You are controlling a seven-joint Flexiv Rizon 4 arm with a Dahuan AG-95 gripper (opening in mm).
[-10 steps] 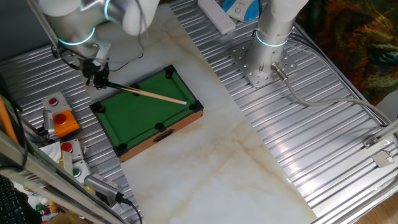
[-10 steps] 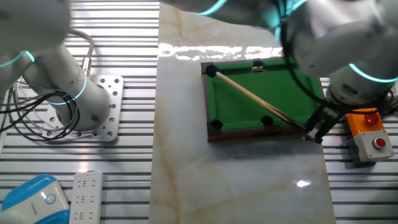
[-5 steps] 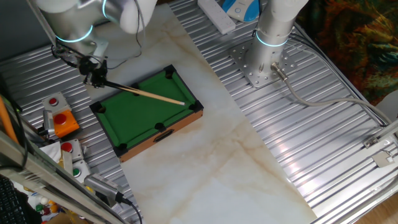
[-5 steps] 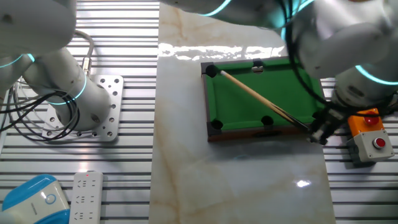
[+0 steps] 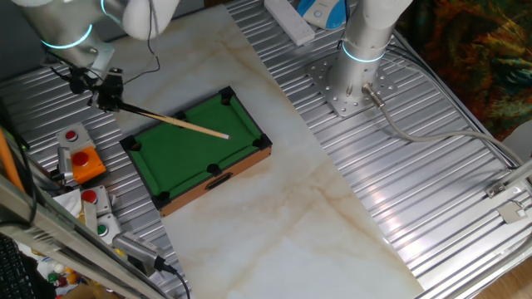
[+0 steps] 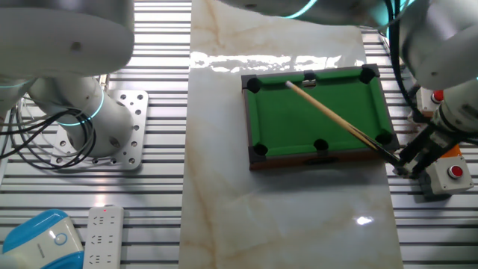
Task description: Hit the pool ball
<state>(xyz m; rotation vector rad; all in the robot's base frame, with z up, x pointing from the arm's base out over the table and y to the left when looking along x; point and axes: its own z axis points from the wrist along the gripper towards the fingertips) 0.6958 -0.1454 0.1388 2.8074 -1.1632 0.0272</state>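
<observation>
Your gripper [image 5: 105, 90] sits at the upper left of one fixed view and at the right edge in the other fixed view [image 6: 413, 158], its fingers pinched together on the butt of a wooden cue stick [image 5: 174, 123].

The cue stick [image 6: 336, 119] slants across the miniature pool table [image 5: 199, 154], tip over the green felt and butt out past the table's corner.

The miniature pool table [image 6: 317, 116] is a green playing surface with a brown wooden rim and black pocket holes, set on a pale marble-patterned slab [image 5: 299, 208].

The pool ball is too small for you to pick out on the felt in either view; its place cannot be told.

An orange-and-grey emergency-stop box [image 5: 79, 162] lies at the right edge, just beside your gripper in the other fixed view [image 6: 448, 168].

A white power strip [image 6: 101, 235] sits at the lower left of that view.
</observation>
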